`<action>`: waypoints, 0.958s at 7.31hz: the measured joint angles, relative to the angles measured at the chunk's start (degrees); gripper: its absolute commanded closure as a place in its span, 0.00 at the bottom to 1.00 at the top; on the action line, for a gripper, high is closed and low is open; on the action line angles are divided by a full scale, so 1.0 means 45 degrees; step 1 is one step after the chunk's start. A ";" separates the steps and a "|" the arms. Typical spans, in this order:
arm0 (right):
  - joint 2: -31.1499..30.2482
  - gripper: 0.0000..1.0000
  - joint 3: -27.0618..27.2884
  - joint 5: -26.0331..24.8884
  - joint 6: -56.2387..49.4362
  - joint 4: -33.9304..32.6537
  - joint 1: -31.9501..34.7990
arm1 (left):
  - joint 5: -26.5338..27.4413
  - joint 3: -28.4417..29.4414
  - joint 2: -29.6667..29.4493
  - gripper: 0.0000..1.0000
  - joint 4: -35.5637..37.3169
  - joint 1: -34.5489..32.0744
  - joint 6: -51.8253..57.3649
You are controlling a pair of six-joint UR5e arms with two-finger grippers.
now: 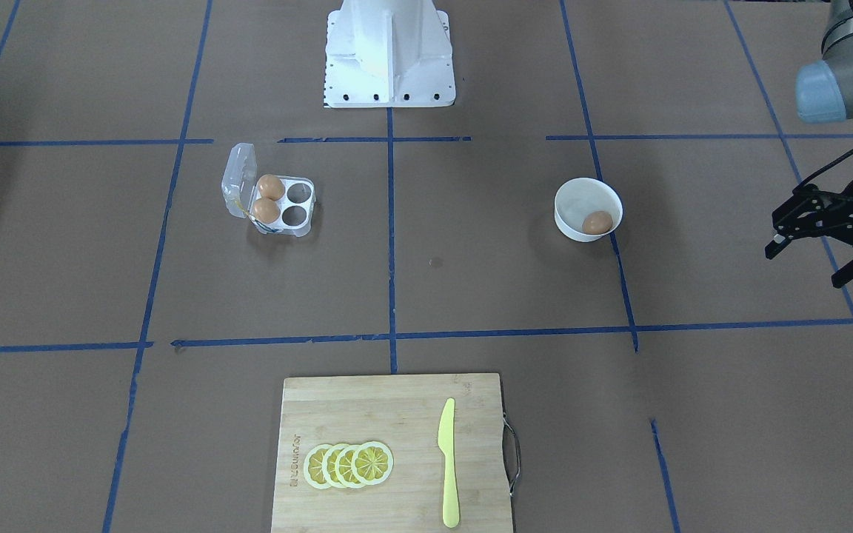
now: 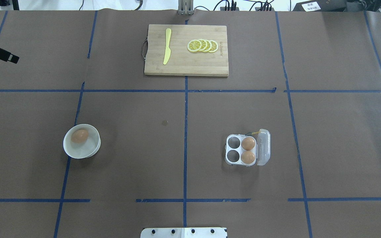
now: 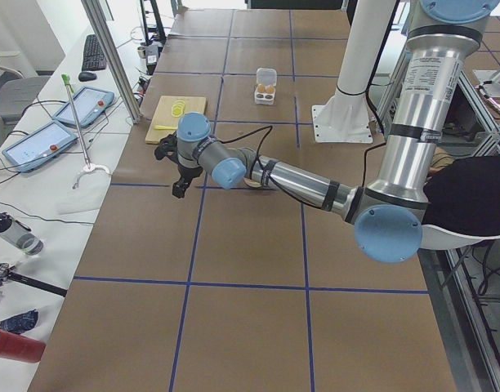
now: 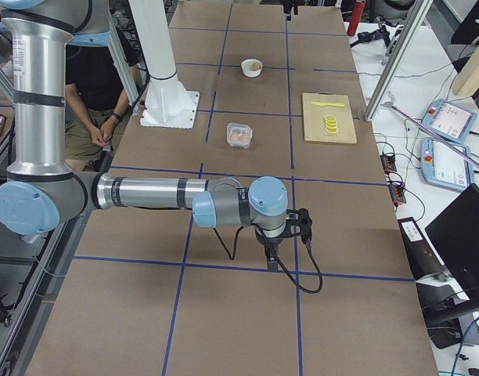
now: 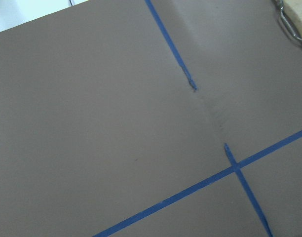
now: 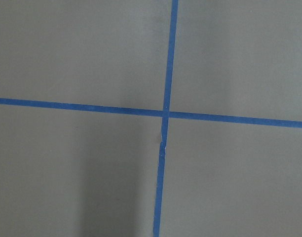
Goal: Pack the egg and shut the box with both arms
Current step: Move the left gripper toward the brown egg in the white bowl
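An open clear box (image 2: 233,149) sits on the brown paper-covered table (image 2: 127,158), its hinged lid (image 2: 264,147) tipped up along one side. Two brown eggs (image 2: 248,143) fill the pair of cells next to the lid, while the two cells (image 2: 233,142) on the box's other side hold nothing.

The egg (image 2: 79,136) yet to be packed lies in a white bowl (image 2: 84,150), well apart from the box on its empty-cell side.

The left gripper (image 1: 804,266) hangs above the table farther out in that same direction, beyond the bowl as seen from the box, its black fingers (image 1: 771,248) spread apart and holding nothing. The left arm (image 3: 299,181) stretches out low over the table behind it.

The right gripper (image 4: 280,239) hangs well apart from the box on its lid side, at the end of the outstretched right arm (image 4: 145,192). It appears only from the side, and whether its jaws are parted cannot be told.

A white pedestal (image 1: 389,52) stands near the box on the robot's side. On the opposite side of the box, well apart from it, lies a wooden cutting board (image 2: 184,67) carrying a yellow knife (image 2: 167,46) and a row of overlapping lemon slices (image 2: 203,46).
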 measured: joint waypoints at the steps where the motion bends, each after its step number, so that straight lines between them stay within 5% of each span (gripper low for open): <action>1: -0.0005 0.00 0.0000 0.0030 0.0000 0.0000 0.0000 | -0.0488 -0.0114 -0.0092 0.00 -0.0133 0.0210 -0.0828; 4: -0.0018 0.00 -0.0044 0.0095 0.0000 -0.0007 -0.0006 | -0.0247 -0.1258 0.0354 0.00 -0.0166 0.1042 -0.3544; 7: -0.0031 0.00 0.0048 0.0300 0.0000 0.0000 -0.0004 | 0.2826 -0.2844 0.1070 0.00 -0.0139 0.3823 -0.5164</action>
